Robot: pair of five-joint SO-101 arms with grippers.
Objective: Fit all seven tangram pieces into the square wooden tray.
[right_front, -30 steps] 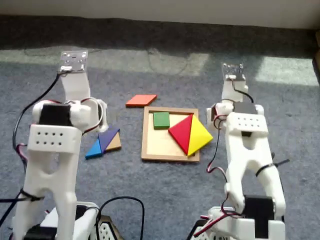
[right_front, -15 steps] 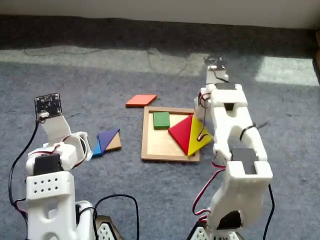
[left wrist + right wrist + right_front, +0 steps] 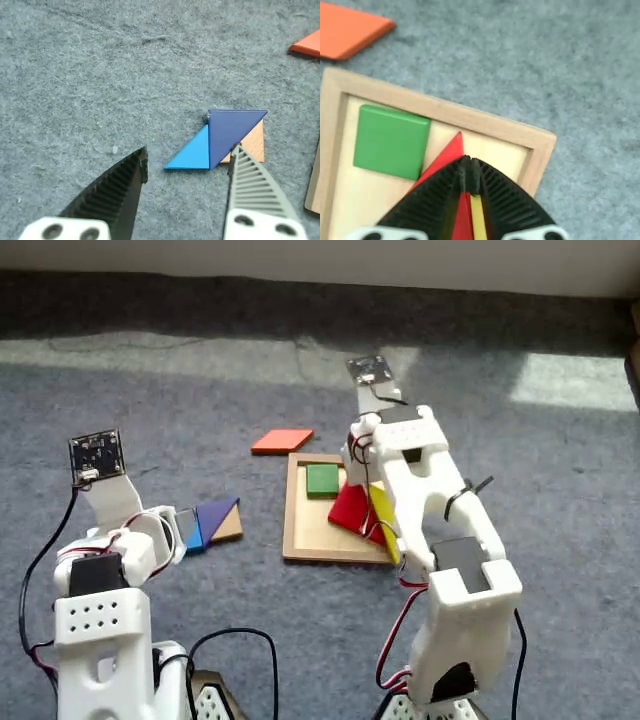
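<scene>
The left gripper [image 3: 189, 150], jaws apart, hangs over the blue triangle [image 3: 194, 156] at the tray's nine o'clock. The right gripper [image 3: 469, 165], pinched together, sits above the red triangle [image 3: 447, 157] inside the wooden tray [image 3: 445, 108]. An orange piece [image 3: 282, 441] lies at the tray's eleven o'clock.

The square [image 3: 322, 480] is green, the parallelogram [image 3: 282, 441] orange.

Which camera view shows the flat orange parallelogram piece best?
The high view: the flat orange parallelogram piece lies whole and unobstructed, just beyond the far rim of the square wooden tray. The right wrist view shows it larger but cut by the picture's edge; the left wrist view catches just one corner.
</scene>
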